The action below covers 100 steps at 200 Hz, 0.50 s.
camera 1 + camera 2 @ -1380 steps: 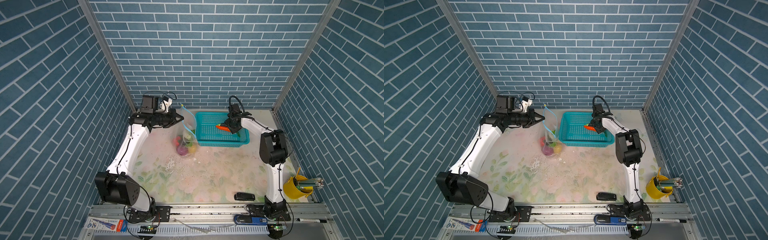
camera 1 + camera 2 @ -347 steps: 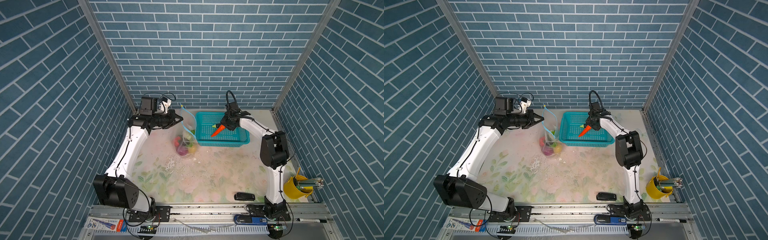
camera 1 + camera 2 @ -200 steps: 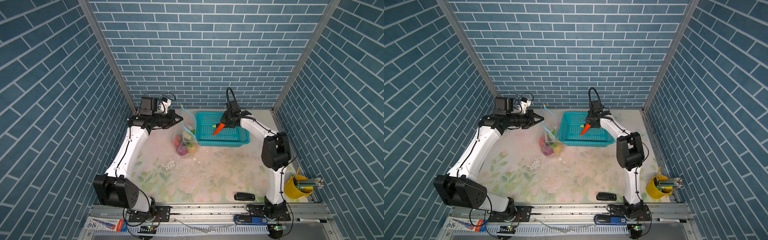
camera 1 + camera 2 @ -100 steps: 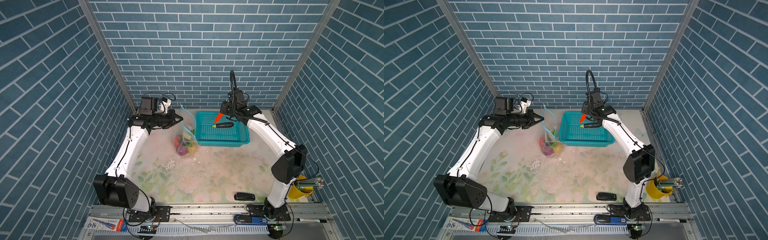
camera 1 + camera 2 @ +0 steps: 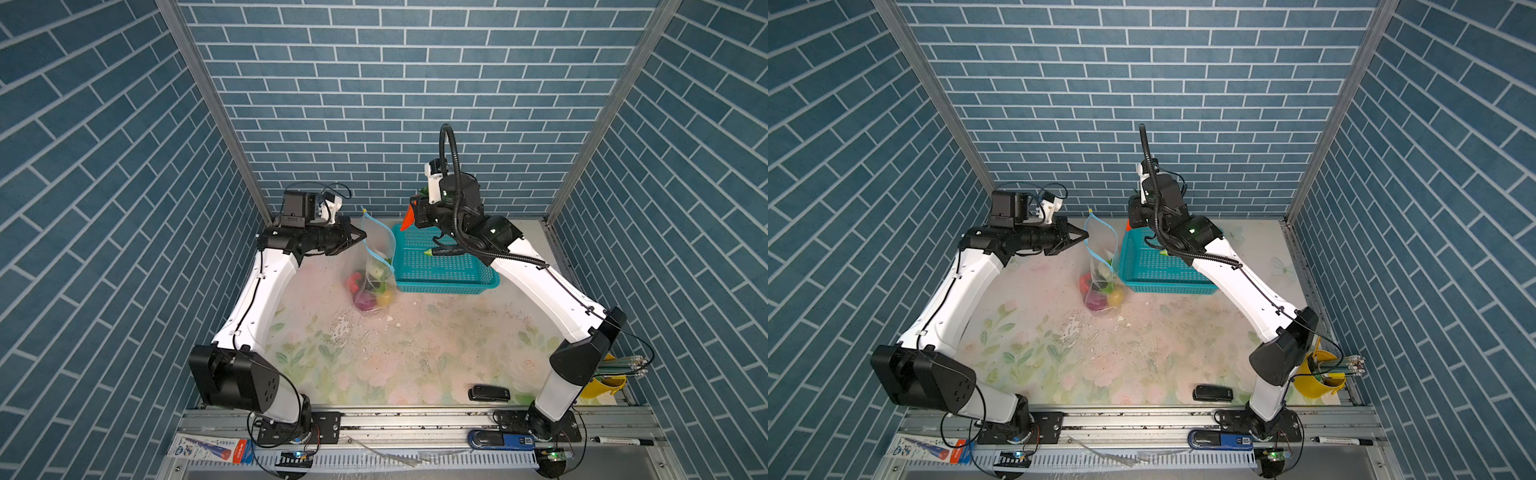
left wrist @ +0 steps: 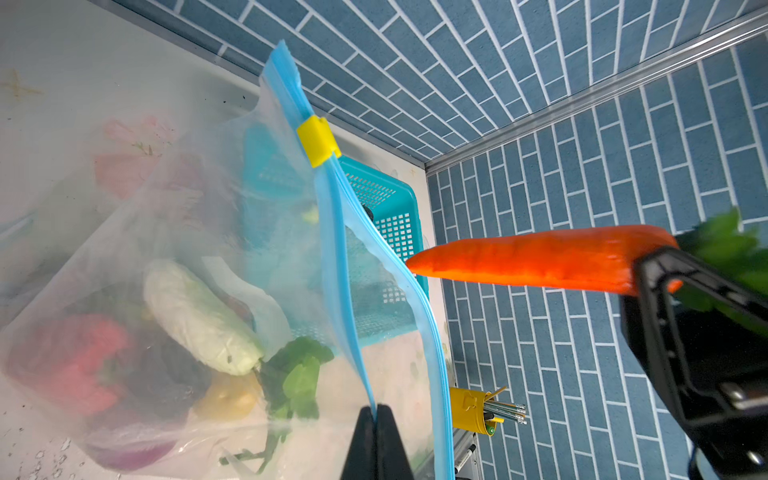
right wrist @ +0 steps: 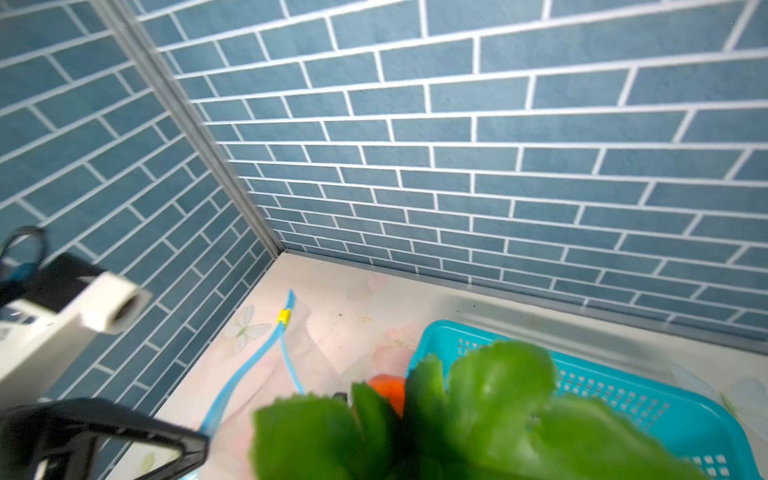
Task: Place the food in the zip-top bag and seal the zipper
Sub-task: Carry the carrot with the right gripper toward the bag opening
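**Operator:** Report the left arm.

**Inspector:** The left gripper [image 5: 364,238] has its jaws together on 1 lip of the zipper [image 6: 332,232]. This holds the zip-top bag [image 5: 376,266] upright on the table, mouth gaping. The yellow slider tab [image 6: 316,141] sits at the far end of the strip.

**Operator:** Report the right arm.

**Inspector:** The right gripper [image 5: 417,212] is clamped on the orange carrot [image 6: 528,262] near its leafy end. The carrot is in the air, outside the bag. Its tip points at the open mouth, just beside the free lip of the zipper. Whether they touch cannot be determined.

**Operator:** List the other food.

**Inspector:** At least 5 items show through the plastic: red piece [image 6: 70,365], white piece [image 6: 199,316], leafy greens [image 6: 299,374], yellow potato [image 6: 226,399], purple onion [image 5: 365,301]. 1 dark eggplant [image 5: 448,251] lies in the teal basket [image 5: 444,284], which stands just beside the bag.
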Available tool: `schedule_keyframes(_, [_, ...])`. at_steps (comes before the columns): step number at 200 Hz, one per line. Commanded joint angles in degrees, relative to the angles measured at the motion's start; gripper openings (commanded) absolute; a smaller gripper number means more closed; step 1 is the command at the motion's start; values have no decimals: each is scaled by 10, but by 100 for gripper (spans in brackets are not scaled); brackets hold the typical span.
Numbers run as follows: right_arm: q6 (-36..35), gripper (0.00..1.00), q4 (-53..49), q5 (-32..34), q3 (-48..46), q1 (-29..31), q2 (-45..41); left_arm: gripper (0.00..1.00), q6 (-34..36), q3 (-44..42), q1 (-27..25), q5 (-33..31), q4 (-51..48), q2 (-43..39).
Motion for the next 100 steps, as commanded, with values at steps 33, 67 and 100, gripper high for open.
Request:
schedule_keyframes(33, [-86, 35, 23, 3, 55, 45, -8, 0, 2, 16, -1, -2, 0, 1])
schedule_keyframes(67, [-104, 35, 37, 13, 53, 57, -20, 0, 4, 18, -1, -1, -1, 2])
schedule_keyframes(100, [-107, 35, 45, -1, 46, 66, -31, 0, 2, 12, -1, -1, 3, -1])
